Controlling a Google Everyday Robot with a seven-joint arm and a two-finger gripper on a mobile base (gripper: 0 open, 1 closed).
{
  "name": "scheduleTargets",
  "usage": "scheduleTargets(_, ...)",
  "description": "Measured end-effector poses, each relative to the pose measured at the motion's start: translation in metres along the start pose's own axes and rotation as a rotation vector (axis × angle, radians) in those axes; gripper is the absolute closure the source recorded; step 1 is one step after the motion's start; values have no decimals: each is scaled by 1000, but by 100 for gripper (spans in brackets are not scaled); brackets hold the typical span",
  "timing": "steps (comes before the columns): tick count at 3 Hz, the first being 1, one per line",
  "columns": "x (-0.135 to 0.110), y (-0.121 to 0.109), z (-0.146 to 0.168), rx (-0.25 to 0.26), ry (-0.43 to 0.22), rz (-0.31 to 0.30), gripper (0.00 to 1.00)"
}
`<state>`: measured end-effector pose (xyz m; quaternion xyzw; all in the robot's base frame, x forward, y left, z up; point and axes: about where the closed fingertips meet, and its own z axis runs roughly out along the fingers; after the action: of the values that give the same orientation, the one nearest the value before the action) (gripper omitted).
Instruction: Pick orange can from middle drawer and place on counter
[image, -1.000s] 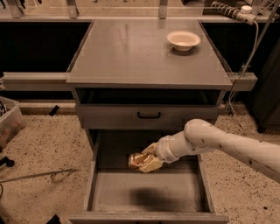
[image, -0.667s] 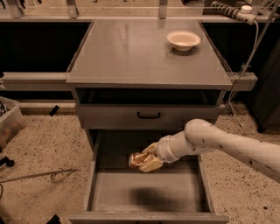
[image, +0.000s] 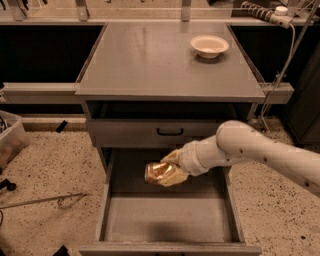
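The orange can (image: 156, 171) is a shiny orange-gold can held on its side above the back part of the open middle drawer (image: 170, 217). My gripper (image: 170, 172) is shut on the orange can, its pale fingers wrapped around the can's right end. My white arm reaches in from the right edge of the view. The counter (image: 150, 60) is the flat gray top of the cabinet, above and behind the gripper.
A white bowl (image: 209, 46) sits on the counter at its back right. A closed drawer front with a black handle (image: 170, 132) is just above the gripper. A plastic bin (image: 10, 142) stands on the speckled floor at left. A cable (image: 280, 70) hangs at right.
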<state>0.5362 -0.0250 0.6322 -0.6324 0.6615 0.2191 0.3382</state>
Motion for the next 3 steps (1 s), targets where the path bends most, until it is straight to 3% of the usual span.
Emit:
scheduleTargets(2,-162,1,-138,56,51,-239,100)
scheduleTargets(3,-219,-27,-175,65,59,-292,100)
